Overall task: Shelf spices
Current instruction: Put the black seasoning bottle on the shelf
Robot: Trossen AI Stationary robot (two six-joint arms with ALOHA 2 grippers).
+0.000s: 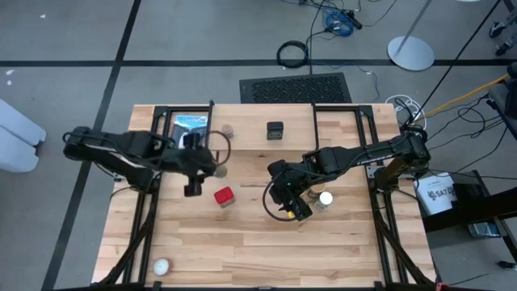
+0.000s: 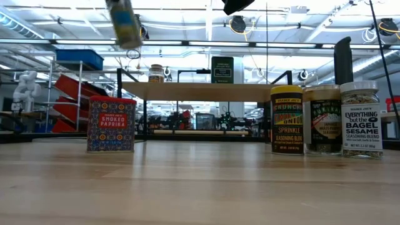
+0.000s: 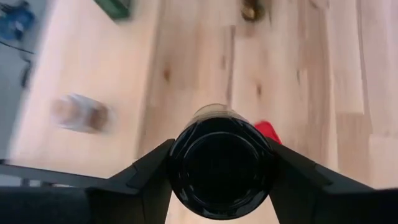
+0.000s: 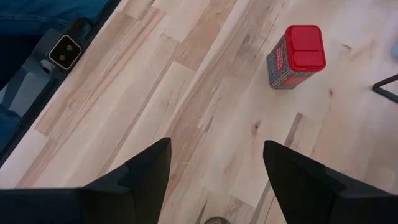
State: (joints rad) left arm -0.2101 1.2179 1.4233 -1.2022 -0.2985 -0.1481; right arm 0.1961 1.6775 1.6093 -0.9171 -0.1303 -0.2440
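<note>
The small dark-lidded jar (image 3: 222,167) is clamped between the two fingers of the left claw (image 3: 222,180), its round black lid filling the lower centre of the left wrist view. In the low view the same jar (image 2: 125,22) hangs tilted and blurred at the upper left, well above the table (image 2: 200,187). In the high view the left arm reaches in from the left edge and bends toward the middle, its claw (image 1: 194,174) sitting left of centre, just above and left of the red tin (image 1: 224,196).

The red tin (image 2: 111,124) stands upright on the table at the low view's left. The shelf (image 2: 200,91) spans the middle of that view, with a tan-lidded jar (image 2: 156,73) and the black square tin (image 2: 222,69) on its plank. At the right stand three jars in a row: the yellow-lidded jar (image 2: 287,120), a dark jar (image 2: 322,119) touching it, and the white-lidded jar (image 2: 361,119).

The right arm comes from the right edge of the high view, folded toward centre. Its claw (image 4: 216,171) is spread wide and holds nothing, aimed down at bare table with the red tin (image 4: 296,56) at the upper right of its wrist view.
</note>
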